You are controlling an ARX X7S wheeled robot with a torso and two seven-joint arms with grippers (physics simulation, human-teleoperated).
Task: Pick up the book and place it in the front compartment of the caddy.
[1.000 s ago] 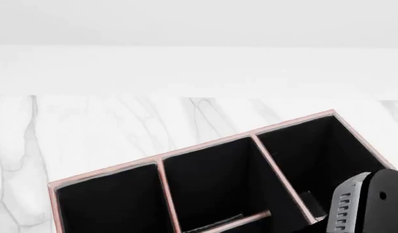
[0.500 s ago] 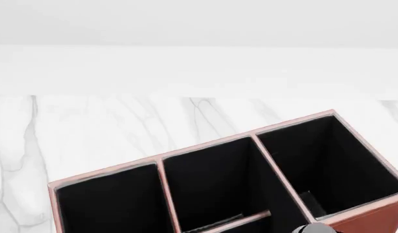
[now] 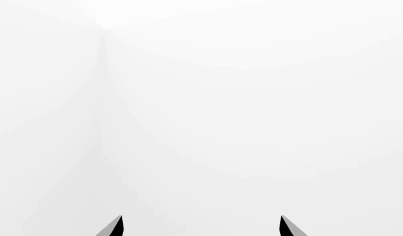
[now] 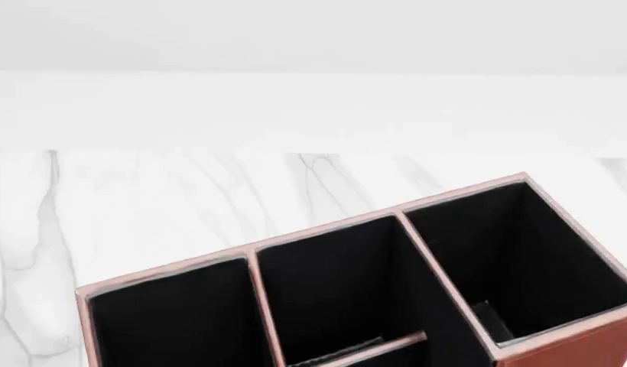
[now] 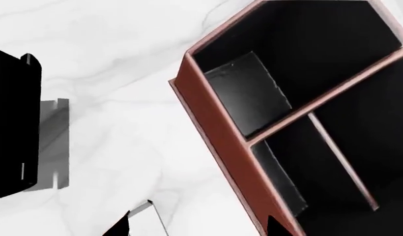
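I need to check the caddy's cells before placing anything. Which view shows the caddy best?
The head view: the caddy fills its lower part, with three rear cells seen from above. The right wrist view shows one end, its reddish-brown wall and some cells. The left wrist view shows none of it.

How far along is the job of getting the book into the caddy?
Nothing looks done. The visible cells of the caddy hold no book. In hand: nothing. The right tool hangs open over the counter beside the caddy, and the left tool is open, facing blank white. A black slab, probably the book, stands on the counter outside the caddy. Left: grasp it, carry it, place it.
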